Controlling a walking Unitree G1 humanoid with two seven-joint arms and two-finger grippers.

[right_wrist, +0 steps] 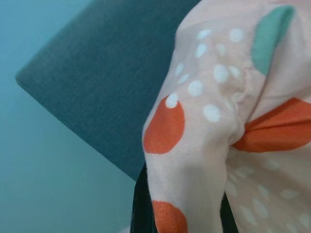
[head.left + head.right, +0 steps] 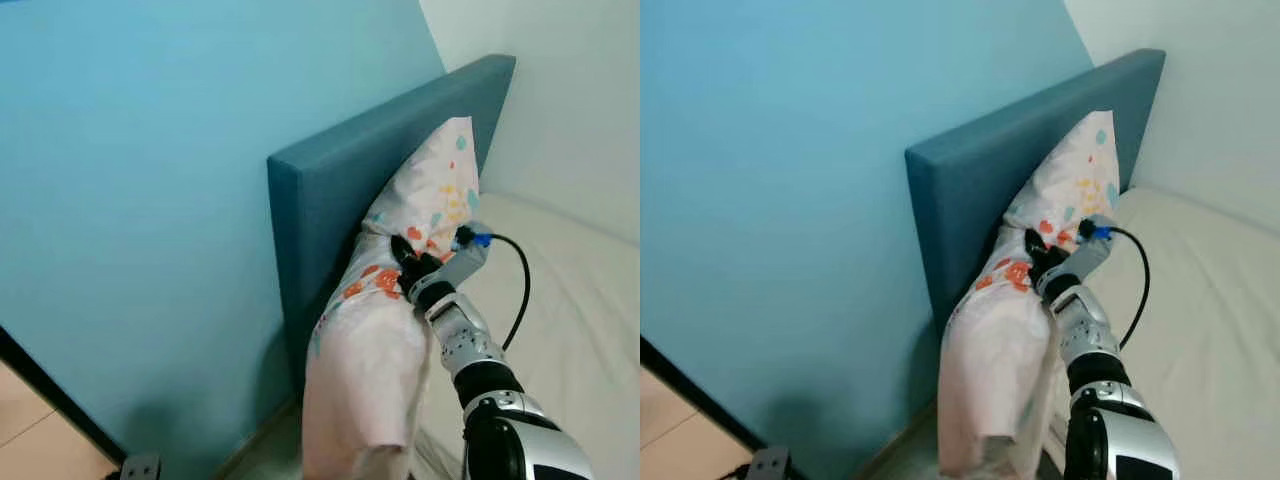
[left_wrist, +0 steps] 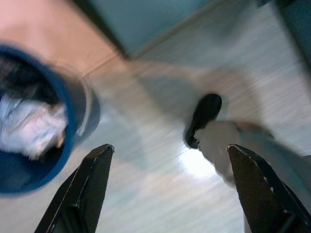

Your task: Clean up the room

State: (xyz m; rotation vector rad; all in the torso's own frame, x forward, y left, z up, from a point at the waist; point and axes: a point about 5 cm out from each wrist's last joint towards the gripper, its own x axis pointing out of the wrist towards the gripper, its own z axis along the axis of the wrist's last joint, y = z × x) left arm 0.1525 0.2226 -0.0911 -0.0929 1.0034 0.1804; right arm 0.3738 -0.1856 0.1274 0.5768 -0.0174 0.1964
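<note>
left claw (image 3: pixel 167 187) hung over the floor with fingers spread wide, blue bin (image 3: pixel 29 121) near | headboard (image 2: pixel 370 170) stood against the teal wall | pillow (image 2: pixel 400 300) leaned on the headboard at the bed's (image 2: pixel 580 300) head | right claw (image 2: pixel 410 268) pinched pillow fabric at mid-height

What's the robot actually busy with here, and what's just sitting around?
In the job: the patterned pillow, pinched by the right gripper against the headboard.

Just about: blue bin, mattress, black cable, left gripper hanging open.
</note>
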